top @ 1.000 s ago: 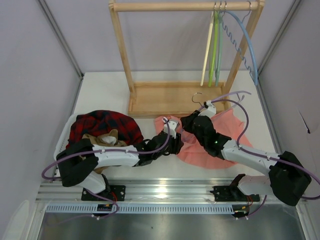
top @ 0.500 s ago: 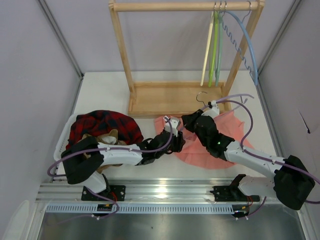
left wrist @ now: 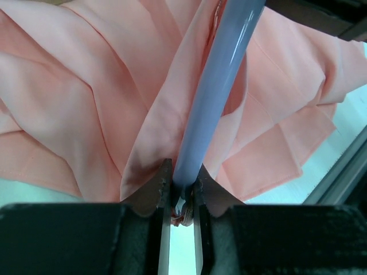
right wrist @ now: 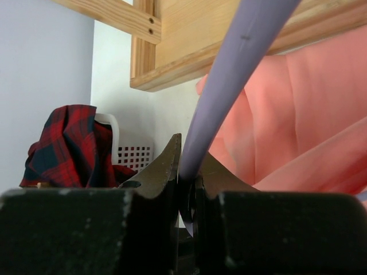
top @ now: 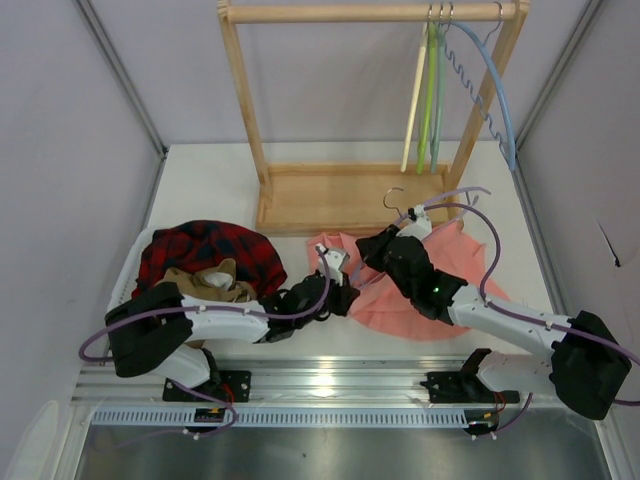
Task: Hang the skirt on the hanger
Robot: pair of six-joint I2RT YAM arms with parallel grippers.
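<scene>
While the skirt [top: 440, 300] lies crumpled just in front of the rack [top: 245, 100], I have both grippers on the hanger [left wrist: 215, 91] above it: the left gripper [left wrist: 182, 192] pinched tight on one end, the right gripper [right wrist: 186, 172] clamped on its arm. Nothing is threaded yet, I judge; draping the cloth and hanging up remain. Only the left wrist shows pink cloth touching the hanger; only the overhead shows its hook [top: 396, 199], bare, pointing toward the rack.
</scene>
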